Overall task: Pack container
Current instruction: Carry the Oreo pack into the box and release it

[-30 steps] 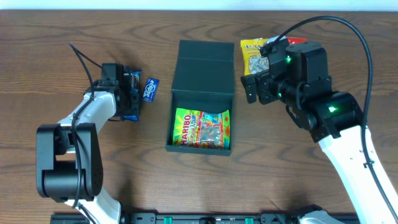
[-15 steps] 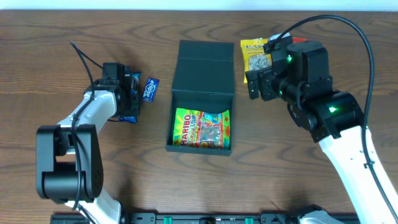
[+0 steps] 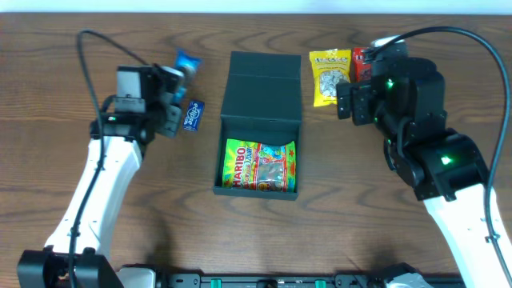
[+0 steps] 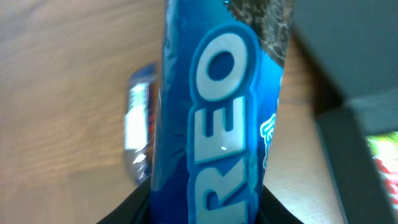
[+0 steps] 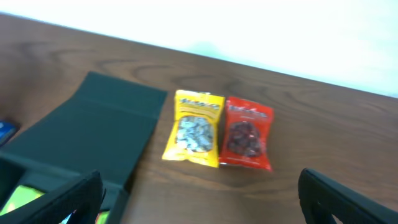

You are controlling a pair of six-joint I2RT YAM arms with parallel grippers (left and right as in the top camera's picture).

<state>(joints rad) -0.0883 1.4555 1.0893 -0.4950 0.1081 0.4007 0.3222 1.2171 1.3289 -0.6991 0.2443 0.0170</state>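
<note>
Middle of the desk (image 3: pixel 64 48) sits the dark green container (image 3: pixel 264 88), lid flapped open, with a Haribo bag (image 3: pixel 258 166) inside. Left end effector (image 3: pixel 176 80) is clamped on a blue Oreo pack (image 4: pixel 217 106), off to the container's left. Right end effector (image 5: pixel 199 183) is spread wide with nothing in it, near the yellow pack (image 5: pixel 194 127) and the red pack (image 5: pixel 247 132).

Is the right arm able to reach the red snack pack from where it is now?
Probably yes. The right gripper is open, the red pack lies uncovered just ahead of it; only the yellow pack lies close beside.
</note>
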